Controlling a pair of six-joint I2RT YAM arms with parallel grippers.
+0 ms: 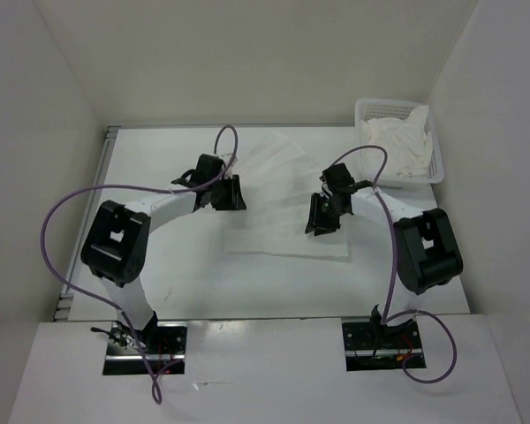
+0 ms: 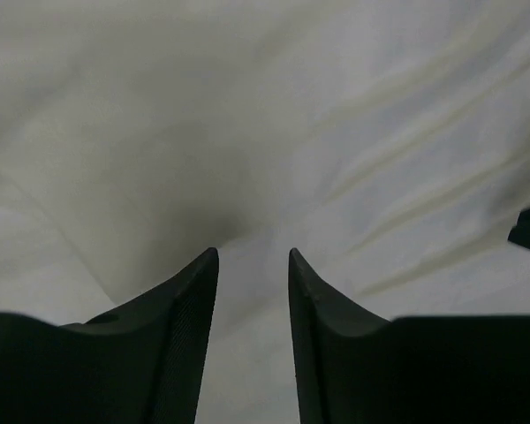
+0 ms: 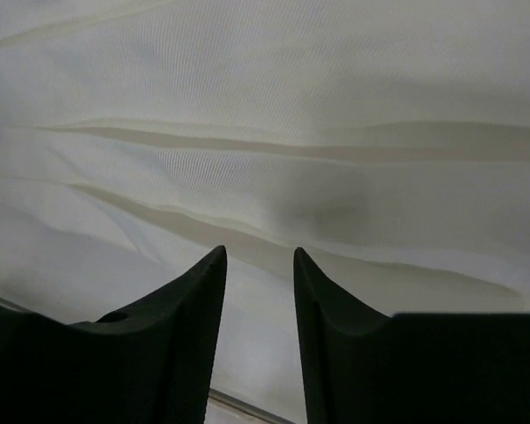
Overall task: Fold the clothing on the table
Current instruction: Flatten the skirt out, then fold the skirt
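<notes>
The thin white pleated fabric garment (image 1: 278, 190) lies spread on the large flat white table (image 1: 274, 291), nearer the arms than the white mesh plastic basket (image 1: 438, 155) and to its left. The black left gripper (image 2: 253, 256) sits low over the garment's side farthest from the basket, and the black right gripper (image 3: 259, 254) over the side nearest it. Both have their fingers slightly parted, with cloth showing in the gap and nothing visibly pinched. My worry is that closing here could nip just a pleat ridge or one layer. Then the lift would slip or drag the fold crooked.
</notes>
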